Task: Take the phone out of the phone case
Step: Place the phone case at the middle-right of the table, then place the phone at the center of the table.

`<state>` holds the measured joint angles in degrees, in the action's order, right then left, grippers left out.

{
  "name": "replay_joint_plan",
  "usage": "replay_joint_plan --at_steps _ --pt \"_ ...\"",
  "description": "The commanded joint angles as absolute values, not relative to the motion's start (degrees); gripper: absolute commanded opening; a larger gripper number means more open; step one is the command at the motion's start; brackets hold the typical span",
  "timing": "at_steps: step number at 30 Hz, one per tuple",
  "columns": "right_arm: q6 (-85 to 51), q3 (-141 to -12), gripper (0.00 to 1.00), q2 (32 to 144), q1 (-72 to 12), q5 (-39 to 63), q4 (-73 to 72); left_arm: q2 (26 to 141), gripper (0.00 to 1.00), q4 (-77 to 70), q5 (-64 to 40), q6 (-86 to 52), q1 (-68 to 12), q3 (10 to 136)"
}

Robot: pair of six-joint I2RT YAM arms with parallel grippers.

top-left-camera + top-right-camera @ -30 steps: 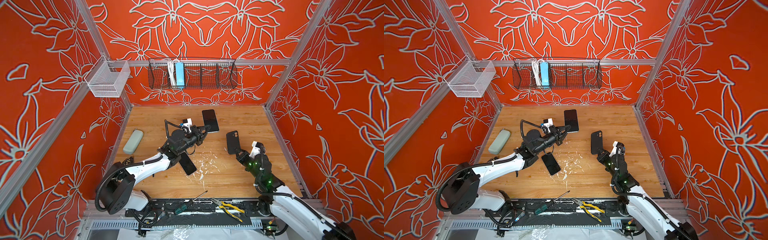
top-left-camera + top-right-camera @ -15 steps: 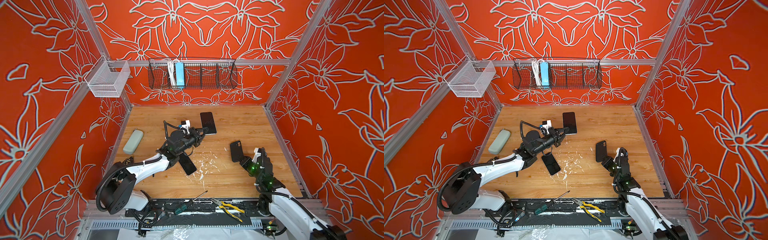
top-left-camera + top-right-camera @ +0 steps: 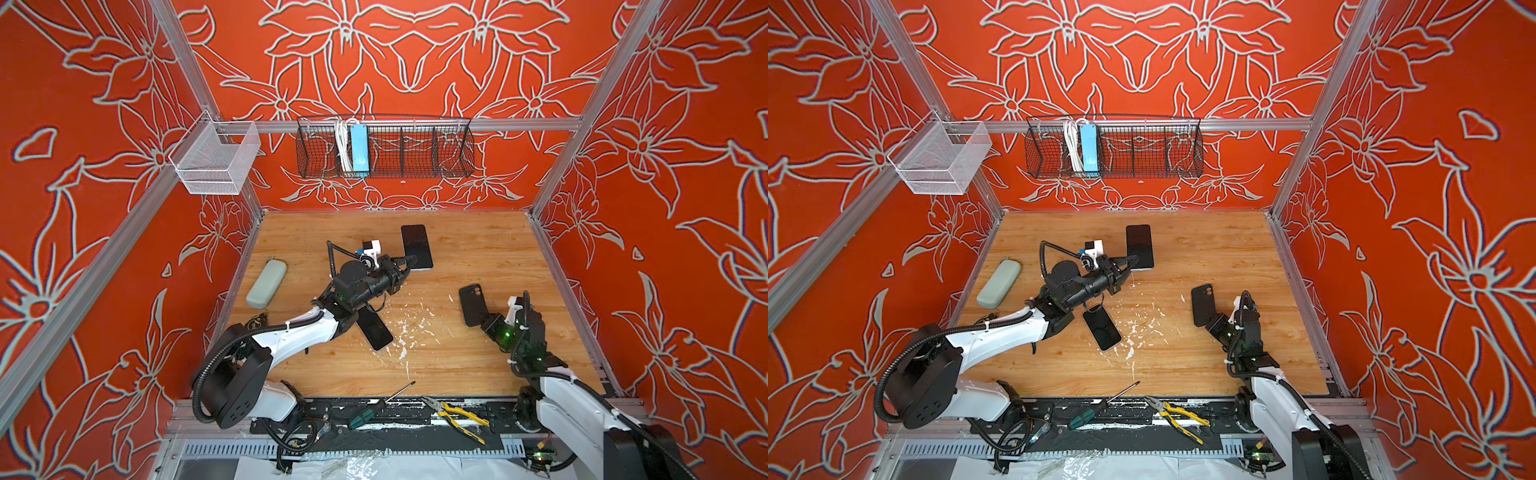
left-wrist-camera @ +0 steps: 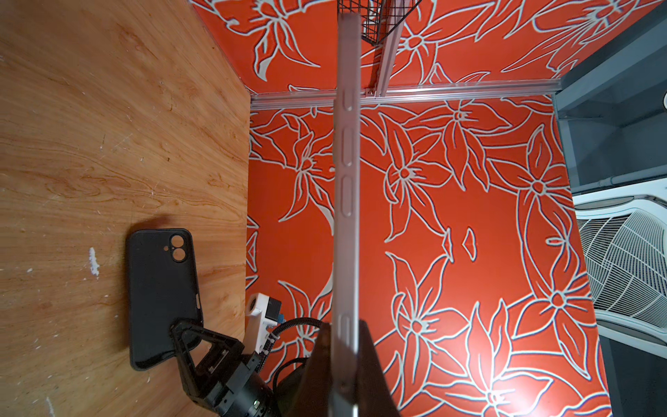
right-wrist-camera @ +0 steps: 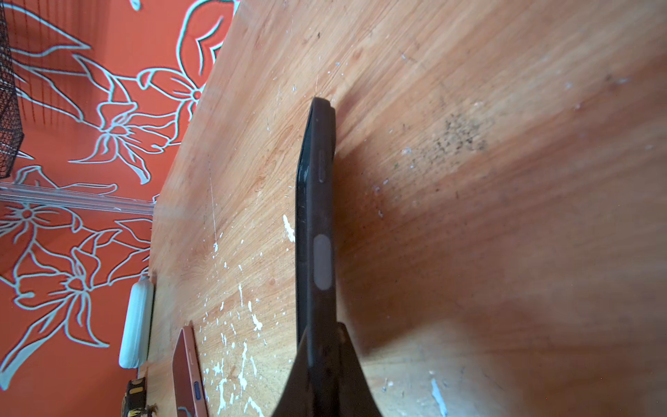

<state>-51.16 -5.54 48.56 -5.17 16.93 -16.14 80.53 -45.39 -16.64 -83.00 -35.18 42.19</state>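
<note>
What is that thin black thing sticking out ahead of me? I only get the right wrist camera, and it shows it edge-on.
Observer: That is the black phone case. The left wrist view shows its flat back, and the right gripper pinches its bottom end.
Operator: Where is the phone?
Observer: The left gripper holds the phone by one short end, well apart from the case.
Operator: And the reddish slab low in my view?
Observer: That is a second phone, lying flat with its dark screen up, partly under the left arm.
</note>
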Motion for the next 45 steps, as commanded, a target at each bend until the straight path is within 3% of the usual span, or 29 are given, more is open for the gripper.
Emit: replay_joint_plan --at_steps 1,9,30,34,36,45 --pt "-49.4 -7.8 0.15 47.7 -4.7 16.6 -14.3 79.1 0.0 -48.6 -17.3 -81.5 -34.8 42.1" --pt "-48.7 -9.3 0.41 45.2 -4.3 14.0 -7.3 79.3 0.0 -48.4 -17.5 -81.3 -34.6 42.0" --pt "-44.5 -16.1 0.59 44.0 -3.6 7.9 3.2 79.9 0.0 -47.4 -19.2 -80.0 -34.8 40.5" --pt "-44.4 -16.8 0.76 44.9 -3.6 10.3 1.3 81.5 0.0 -47.8 -19.4 -79.3 -35.7 39.6" --pt "-44.1 -17.4 0.98 46.1 -3.6 12.2 0.2 83.0 0.0 -48.4 -19.7 -79.2 -36.5 39.1" --pt "-43.7 -18.1 0.98 50.6 -3.6 17.1 -3.5 89.7 0.0 -51.9 -17.1 -77.2 -40.4 38.5"
